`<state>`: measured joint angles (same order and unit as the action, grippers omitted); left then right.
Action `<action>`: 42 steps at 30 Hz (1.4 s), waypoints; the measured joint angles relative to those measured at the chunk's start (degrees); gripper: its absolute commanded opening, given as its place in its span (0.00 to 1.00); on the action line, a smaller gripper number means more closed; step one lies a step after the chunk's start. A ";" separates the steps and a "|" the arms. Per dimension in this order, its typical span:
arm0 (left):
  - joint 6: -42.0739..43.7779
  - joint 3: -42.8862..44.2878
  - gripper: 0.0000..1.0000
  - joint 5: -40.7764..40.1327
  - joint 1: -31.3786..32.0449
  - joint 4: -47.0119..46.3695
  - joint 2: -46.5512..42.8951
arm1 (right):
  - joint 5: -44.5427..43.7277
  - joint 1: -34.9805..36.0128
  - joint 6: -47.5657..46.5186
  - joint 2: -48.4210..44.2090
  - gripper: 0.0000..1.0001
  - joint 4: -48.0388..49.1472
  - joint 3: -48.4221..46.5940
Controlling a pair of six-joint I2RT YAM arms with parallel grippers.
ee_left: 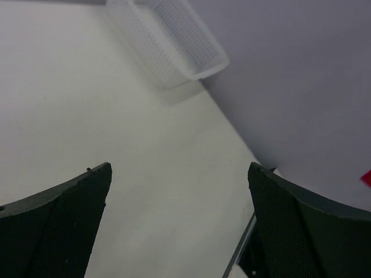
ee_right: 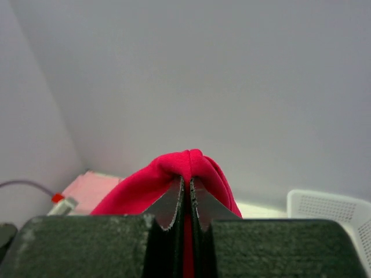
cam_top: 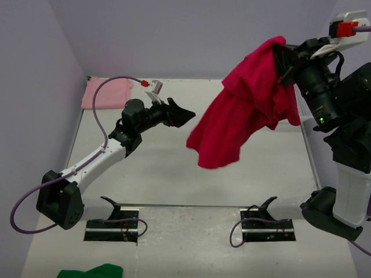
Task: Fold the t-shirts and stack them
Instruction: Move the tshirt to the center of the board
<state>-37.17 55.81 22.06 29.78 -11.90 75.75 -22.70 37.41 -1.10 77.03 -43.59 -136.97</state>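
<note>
The right gripper (ee_right: 186,191) clamps the red shirt (cam_top: 243,110) high above the table (cam_top: 174,174). The left gripper (ee_left: 179,215) gapes empty. Next, likely: spread it flat to fold.

a white mesh basket (ee_left: 179,46) sits on the pale table (ee_left: 87,116) beside the lilac wall (ee_left: 301,87); a green cloth (cam_top: 93,271) (partly cut off) lies at the near edge.

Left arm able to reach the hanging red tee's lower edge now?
Probably yes: the left gripper is open, empty and aimed past the red tee, with nothing between them.
</note>
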 measured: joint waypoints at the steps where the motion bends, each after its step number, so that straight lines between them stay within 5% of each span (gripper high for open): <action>1: -1.88 -1.55 1.00 1.81 -0.44 -4.37 -0.74 | 0.57 0.63 0.79 -0.39 0.00 -1.22 0.63; 6: -16.33 -12.26 1.00 10.73 -2.34 -29.57 -1.36 | 1.14 6.38 2.73 0.87 0.00 -8.39 1.51; 10: -20.81 -15.10 1.00 14.32 -2.36 -35.52 -0.87 | 0.72 8.52 3.08 4.17 0.00 -11.32 1.29; 14: -13.99 -14.23 0.99 9.38 -2.27 -22.71 -6.86 | 0.57 9.64 4.09 5.66 0.00 -13.14 2.69; 22: -1.99 -9.90 0.96 -18.25 -1.90 5.88 -27.85 | -0.76 16.85 5.25 11.04 0.00 -12.98 5.95; 31: 2.14 -5.33 0.95 -27.36 -1.90 19.54 -27.58 | -6.03 15.69 7.32 20.26 0.00 -12.90 11.61; 34: 2.71 -5.40 0.95 -27.30 -1.90 21.88 -25.62 | -8.07 7.43 10.10 20.61 0.92 -12.66 19.52; 38: 3.63 -5.44 0.95 -27.12 -1.88 23.21 -24.35 | -14.62 -2.51 13.20 21.05 0.99 -13.07 29.24; 42: 3.93 -5.51 0.91 -26.29 -1.60 23.65 -21.75 | -16.22 -3.67 16.81 19.61 0.97 -13.29 36.61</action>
<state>-33.23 50.30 -4.23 28.18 11.75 54.00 -38.92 33.74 15.70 96.64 -56.88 -100.36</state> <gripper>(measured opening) 0.933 0.987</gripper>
